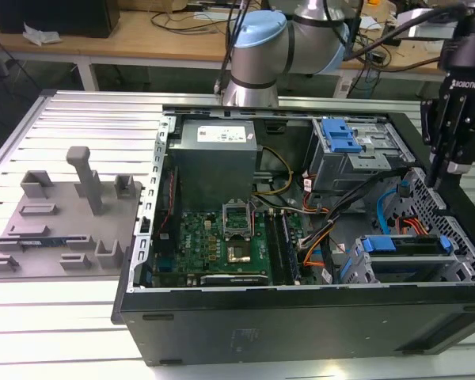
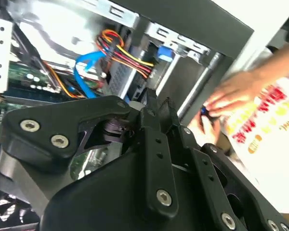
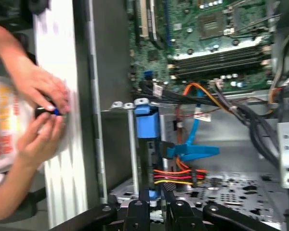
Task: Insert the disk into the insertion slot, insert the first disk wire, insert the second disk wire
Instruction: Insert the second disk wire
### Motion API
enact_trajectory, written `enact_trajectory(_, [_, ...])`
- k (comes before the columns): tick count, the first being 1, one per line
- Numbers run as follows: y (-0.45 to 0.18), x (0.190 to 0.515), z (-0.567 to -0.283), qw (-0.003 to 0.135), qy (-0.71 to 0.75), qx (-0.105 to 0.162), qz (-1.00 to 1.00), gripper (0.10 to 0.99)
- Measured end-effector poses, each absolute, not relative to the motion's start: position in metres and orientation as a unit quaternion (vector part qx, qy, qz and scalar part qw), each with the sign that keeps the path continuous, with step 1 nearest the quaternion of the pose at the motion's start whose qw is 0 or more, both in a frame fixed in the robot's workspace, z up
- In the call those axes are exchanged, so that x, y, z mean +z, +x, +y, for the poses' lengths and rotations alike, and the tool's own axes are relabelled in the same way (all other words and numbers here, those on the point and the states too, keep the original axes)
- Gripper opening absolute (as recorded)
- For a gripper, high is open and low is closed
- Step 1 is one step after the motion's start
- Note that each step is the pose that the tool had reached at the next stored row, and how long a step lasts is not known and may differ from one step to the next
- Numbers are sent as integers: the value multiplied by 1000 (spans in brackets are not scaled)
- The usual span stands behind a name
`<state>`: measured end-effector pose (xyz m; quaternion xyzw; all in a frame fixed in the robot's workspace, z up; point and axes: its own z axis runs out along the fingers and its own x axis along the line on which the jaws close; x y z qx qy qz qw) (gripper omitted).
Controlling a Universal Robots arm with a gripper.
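Bright blue plastic at the mouth of the low grey cage: the caddy of the disk (image 1: 378, 244), lying flat inside the insertion slot (image 1: 353, 271), toward the exterior view's right of the open computer case (image 1: 301, 317). Seated already, by the look of it, handle end turned toward the case's interior, presumably to meet the cabling. Close by, a blue cable (image 1: 391, 203) and an orange, red and yellow wire bundle (image 3: 176, 175); plugged in or loose, impossible to say.

Case laid on its side on the slatted metal table (image 1: 79, 317), open face up, likely for reach from above. Over the perforated wall (image 1: 431, 202) above the slot, the end effector (image 1: 437, 176), jaws partly open, nothing seen between them.

Beside the case in both wrist views, a person's hands (image 3: 43, 96) pinching a small dark and blue object (image 3: 48, 111) over a white bag (image 3: 0, 125).

Writing: red and yellow print on the bag, white lettering on the end effector's black housing, a white label (image 1: 222, 136) on the grey power supply (image 1: 214, 174). None legible enough to give.
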<state>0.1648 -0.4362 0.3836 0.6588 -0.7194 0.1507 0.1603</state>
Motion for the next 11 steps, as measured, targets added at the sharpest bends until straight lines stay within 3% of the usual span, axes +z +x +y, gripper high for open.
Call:
enact_trajectory(5, [148,379,-421,174,655,165,-716,243])
enact_trajectory(11, [137,374,-414,179,654,171,-715,255])
